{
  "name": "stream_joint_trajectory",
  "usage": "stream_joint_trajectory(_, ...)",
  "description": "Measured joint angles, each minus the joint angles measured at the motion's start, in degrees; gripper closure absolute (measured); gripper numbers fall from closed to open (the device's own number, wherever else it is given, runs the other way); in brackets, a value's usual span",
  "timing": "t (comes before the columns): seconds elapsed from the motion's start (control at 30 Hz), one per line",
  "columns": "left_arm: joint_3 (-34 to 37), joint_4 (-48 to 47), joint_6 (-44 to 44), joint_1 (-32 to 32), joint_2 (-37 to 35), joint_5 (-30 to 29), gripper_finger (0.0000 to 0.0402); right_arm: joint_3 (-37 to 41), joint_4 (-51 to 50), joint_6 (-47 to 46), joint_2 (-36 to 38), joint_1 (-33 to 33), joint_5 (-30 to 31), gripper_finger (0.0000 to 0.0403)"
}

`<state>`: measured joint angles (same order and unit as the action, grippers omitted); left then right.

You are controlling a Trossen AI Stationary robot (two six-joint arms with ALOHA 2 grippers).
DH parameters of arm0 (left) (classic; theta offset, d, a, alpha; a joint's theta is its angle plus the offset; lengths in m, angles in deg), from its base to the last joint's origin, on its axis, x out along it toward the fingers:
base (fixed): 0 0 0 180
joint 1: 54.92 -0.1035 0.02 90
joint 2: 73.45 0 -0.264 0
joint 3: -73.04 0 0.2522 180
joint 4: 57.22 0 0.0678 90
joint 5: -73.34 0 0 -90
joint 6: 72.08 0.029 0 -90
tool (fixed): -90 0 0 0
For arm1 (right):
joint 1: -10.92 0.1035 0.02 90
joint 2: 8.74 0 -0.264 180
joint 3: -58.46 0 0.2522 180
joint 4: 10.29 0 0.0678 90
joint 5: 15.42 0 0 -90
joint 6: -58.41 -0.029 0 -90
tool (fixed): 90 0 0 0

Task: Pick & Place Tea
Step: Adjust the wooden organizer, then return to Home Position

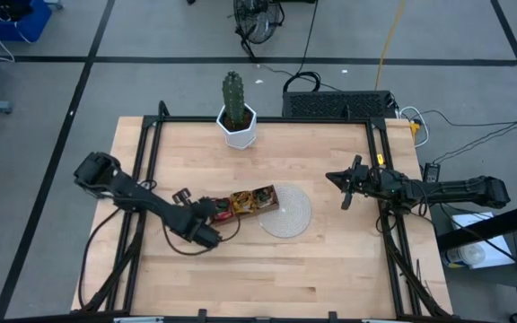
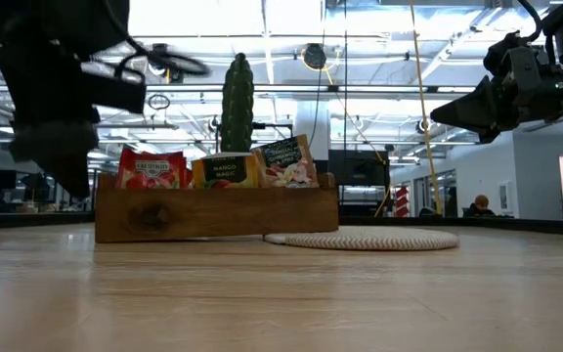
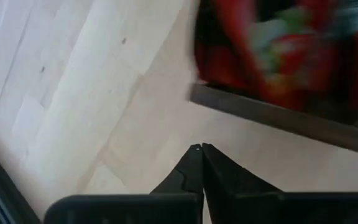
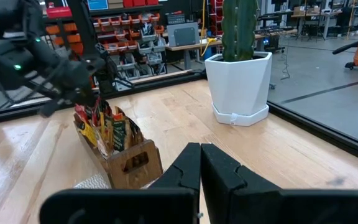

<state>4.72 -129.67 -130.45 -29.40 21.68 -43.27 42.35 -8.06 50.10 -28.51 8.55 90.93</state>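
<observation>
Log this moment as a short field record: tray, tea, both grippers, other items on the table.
tray: wooden tray, partly on the round woven mat
tea: sachets upright in the tray, red, orange-yellow and dark
left gripper: shut, empty, beside the tray's red end
right gripper: shut, empty, raised at the table's right side
other: cactus in white pot, table's far edge

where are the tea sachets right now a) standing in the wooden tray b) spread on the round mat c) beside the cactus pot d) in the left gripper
a, the tea sachets stand upright in the wooden tray, which sits partly on the round mat; the left gripper is shut and holds nothing.
</observation>
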Motion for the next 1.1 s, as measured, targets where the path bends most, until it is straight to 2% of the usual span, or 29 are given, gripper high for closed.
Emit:
stream_joint_trajectory(0.13, 2.60, 2.85, 2.41, -2.49, 0.00, -0.15, 0.0395, 0.00, 0.00, 0.00, 0.00, 0.00, 0.01, 0.0403)
stream_joint_trajectory(0.43, 3.91, 19.76, 21.59, -7.82, 0.00, -0.37, 0.0392, 0.00, -0.02, -0.01, -0.02, -0.02, 0.01, 0.0403)
stream_joint_trajectory(0.77, -0.27, 22.45, 36.83, -12.00, 0.00, -6.48, 0.0390, 0.00, 0.00, -0.01, 0.00, 0.00, 0.01, 0.0403)
stream_joint_trajectory(0.97, -2.80, 31.11, 46.10, -12.75, 0.00, -4.06, 0.0393, 0.00, 0.00, -0.01, 0.00, -0.02, 0.01, 0.0403)
stream_joint_trajectory(1.1, -5.47, 26.92, 44.65, -12.43, -0.91, -3.37, 0.0394, 0.00, 0.00, 0.01, 0.00, -0.02, 0.00, 0.0403)
